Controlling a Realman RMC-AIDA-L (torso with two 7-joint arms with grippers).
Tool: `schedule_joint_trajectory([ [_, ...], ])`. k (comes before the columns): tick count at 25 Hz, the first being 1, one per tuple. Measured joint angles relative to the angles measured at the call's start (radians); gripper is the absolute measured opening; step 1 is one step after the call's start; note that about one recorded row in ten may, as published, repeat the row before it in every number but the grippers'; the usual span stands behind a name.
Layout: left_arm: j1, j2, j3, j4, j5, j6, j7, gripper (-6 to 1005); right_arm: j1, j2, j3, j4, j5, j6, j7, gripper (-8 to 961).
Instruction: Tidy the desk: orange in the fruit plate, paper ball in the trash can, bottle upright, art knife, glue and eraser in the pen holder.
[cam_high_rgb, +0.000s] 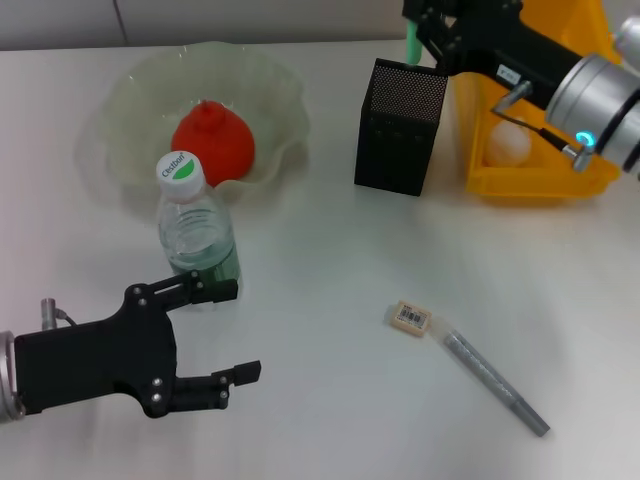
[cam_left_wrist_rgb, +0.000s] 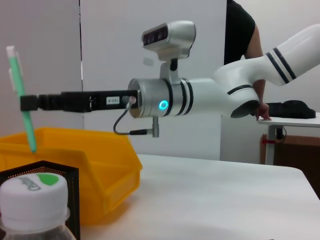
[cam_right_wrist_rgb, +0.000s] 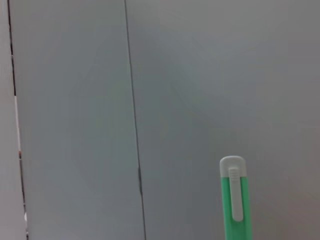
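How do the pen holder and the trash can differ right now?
The pen holder is black metal mesh, tall and narrow; the trash can is solid bright-yellow plastic, wide and low. The right gripper holds the green art knife upright above the pen holder, whereas the trash can has a white paper ball lying inside. Both stand side by side on the desk, open-topped.

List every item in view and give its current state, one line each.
Red-orange lumpy orange: lying in the pale-green ruffled fruit plate.
Clear plastic bottle: upright, capped.
White paper ball: in the yellow trash can.
Green art knife: held upright above the black mesh pen holder.
Beige eraser: on the desk.
Grey glue stick: lying flat on the desk.
Right end effector: shut on the knife.
Left end effector: open, empty.
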Motion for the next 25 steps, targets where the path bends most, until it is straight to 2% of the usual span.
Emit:
schedule_joint_trajectory([
  [3,-0.002,0.000,0.000,0.000,0.000,0.000,0.000,843,0.026,0.001,0.007,0.046,0.000,0.007,-0.008,190],
  [9,-0.002,0.000,-0.004,0.000,0.000,0.004,0.000,843,-0.001,0.002,-0.002,0.035,-0.006,-0.007,0.011,210],
  [12,-0.002,0.000,-0.005,0.000,0.000,0.005,0.000,843,-0.052,0.001,-0.026,-0.031,-0.018,-0.011,0.055,260],
  [16,-0.002,0.001,-0.006,0.000,0.000,0.007,0.000,843,-0.182,-0.001,-0.081,-0.249,-0.090,-0.015,0.228,326],
  [19,-0.002,0.002,-0.007,0.000,0.000,0.008,0.000,843,-0.296,-0.004,-0.088,-0.533,-0.309,-0.015,0.545,376],
  [21,-0.002,0.002,-0.007,0.000,0.000,0.008,0.000,843,-0.351,-0.001,-0.087,-0.756,-0.562,-0.035,0.838,388],
  [23,-0.002,0.002,-0.005,0.000,0.000,0.008,0.000,843,-0.367,0.005,-0.101,-0.955,-0.868,-0.092,1.153,399],
  [24,-0.002,0.002,-0.004,0.000,0.000,0.008,0.000,843,-0.362,0.006,-0.112,-1.015,-1.004,-0.132,1.276,405],
  [25,-0.002,0.002,-0.004,0.000,0.000,0.008,0.000,843,-0.347,0.006,-0.130,-1.083,-1.157,-0.195,1.415,472],
])
